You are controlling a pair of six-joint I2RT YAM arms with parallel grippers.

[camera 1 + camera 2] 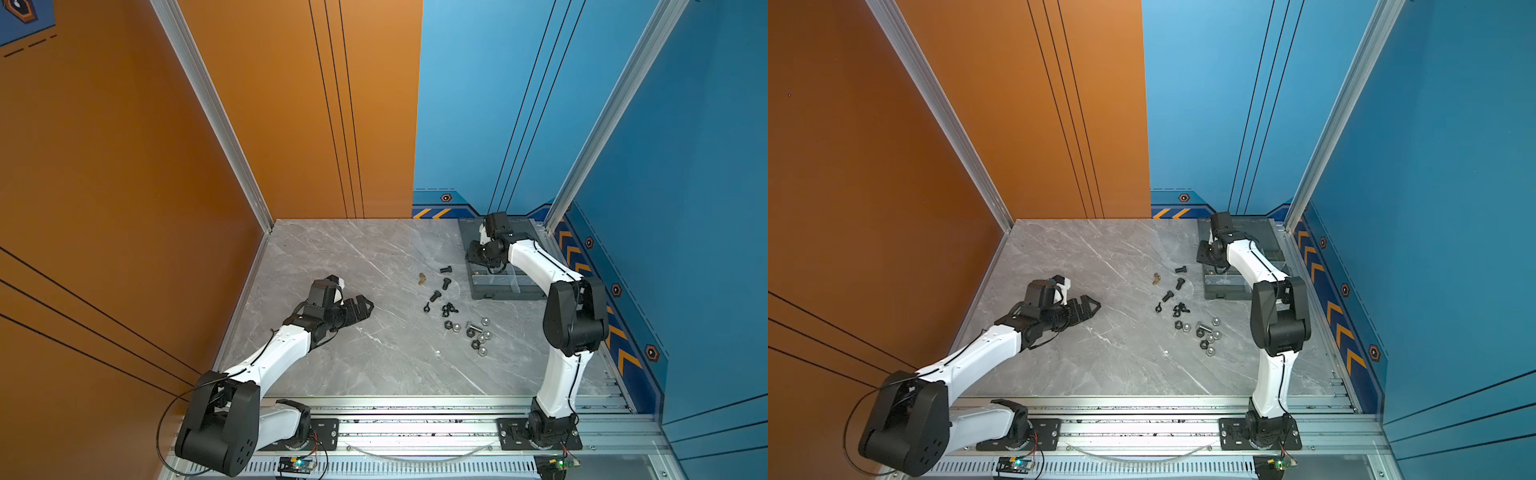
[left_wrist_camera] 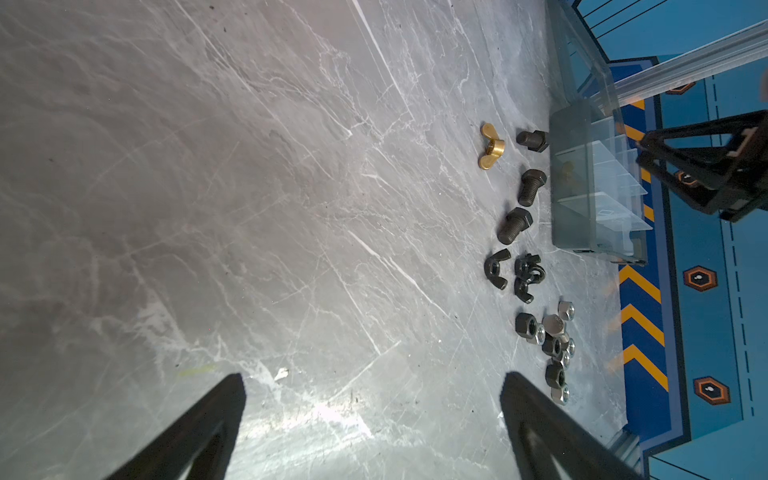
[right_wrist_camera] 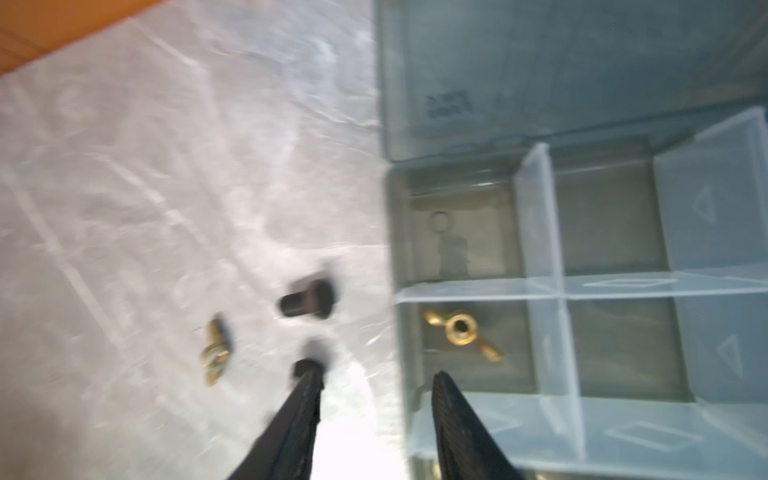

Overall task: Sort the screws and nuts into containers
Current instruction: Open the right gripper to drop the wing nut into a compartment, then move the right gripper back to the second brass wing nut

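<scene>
Right tool (image 3: 376, 372): jaws parted, holding nothing, at the box (image 3: 399, 232) edge. One brass wing nut (image 3: 461, 332) lies in a compartment. Left tool (image 2: 372, 376): spread wide, empty, over the counter (image 2: 249, 208).

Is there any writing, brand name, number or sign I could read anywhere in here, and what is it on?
No word or number is legible.
organizer lid: two short lines of moulded print, too blurred to read.
clear dividers: triangle and diamond outlines, no letters.
blue wall: orange chevrons and hexagon badges with a white mark, no words.
</scene>
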